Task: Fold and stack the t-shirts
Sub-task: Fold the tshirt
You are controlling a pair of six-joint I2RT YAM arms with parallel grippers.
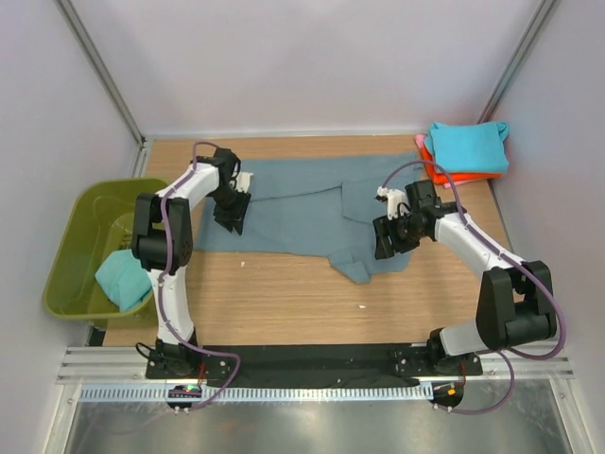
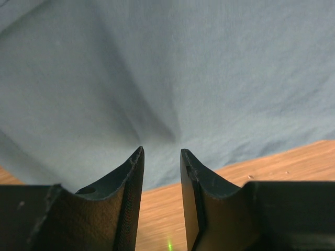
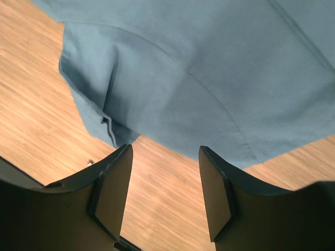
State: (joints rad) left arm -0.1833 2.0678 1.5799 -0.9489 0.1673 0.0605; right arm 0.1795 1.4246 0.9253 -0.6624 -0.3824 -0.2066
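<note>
A large slate blue-grey t-shirt (image 1: 293, 213) lies spread on the wooden table, with a sleeve bunched at its near edge (image 1: 354, 265). My left gripper (image 1: 230, 216) is over the shirt's left part. It is open with a narrow gap and empty, its tips (image 2: 161, 151) just short of the cloth's near edge (image 2: 172, 78). My right gripper (image 1: 386, 241) is open and empty above the table, its tips (image 3: 165, 149) next to the shirt's near hem (image 3: 209, 94). A folded turquoise tee (image 1: 465, 147) lies on orange and pink ones (image 1: 444, 177) at the back right.
An olive-green tub (image 1: 80, 218) stands off the table's left side with a crumpled turquoise tee (image 1: 121, 277) in it. Bare wood (image 1: 284, 303) lies between the shirt and the arm bases. Grey walls close in the back and both sides.
</note>
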